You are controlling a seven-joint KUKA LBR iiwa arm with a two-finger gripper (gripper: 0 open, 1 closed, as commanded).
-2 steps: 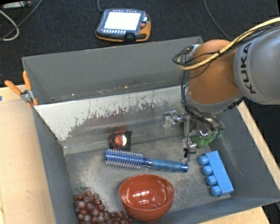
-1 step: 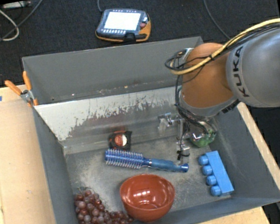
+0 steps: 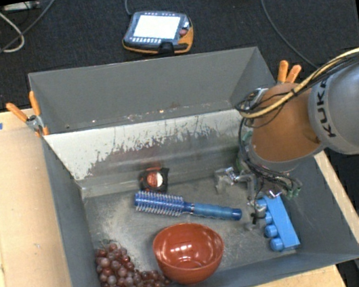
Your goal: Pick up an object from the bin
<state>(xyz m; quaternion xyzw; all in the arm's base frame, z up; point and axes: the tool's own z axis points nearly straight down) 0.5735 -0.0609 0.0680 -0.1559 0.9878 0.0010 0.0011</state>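
Blue plastic block (image 3: 281, 223), long, with round studs along its left edge, lying flat on the floor of the grey bin (image 3: 156, 88), to the right of the red bowl (image 3: 188, 268) and apart from it. Gripper (image 3: 254, 205) low over the floor, just beside the far left end of this block, also to the right of the bowl and a little farther back. Not possible to tell if touching the block. Not possible to tell either if spread or pressed together, with the orange cover (image 3: 281, 132) and cables (image 3: 255, 102) of the arm above it. Just behind the bowl, a blue hairbrush (image 3: 183, 205) lying slanted, bristle head to the back left, handle end to the right and nearer the front, near the gripper. Farther behind the bowl, beyond the brush head, a small round orange and black thing (image 3: 153, 179). Against the lower left side of the bowl, a bunch of dark red grapes (image 3: 120, 273).
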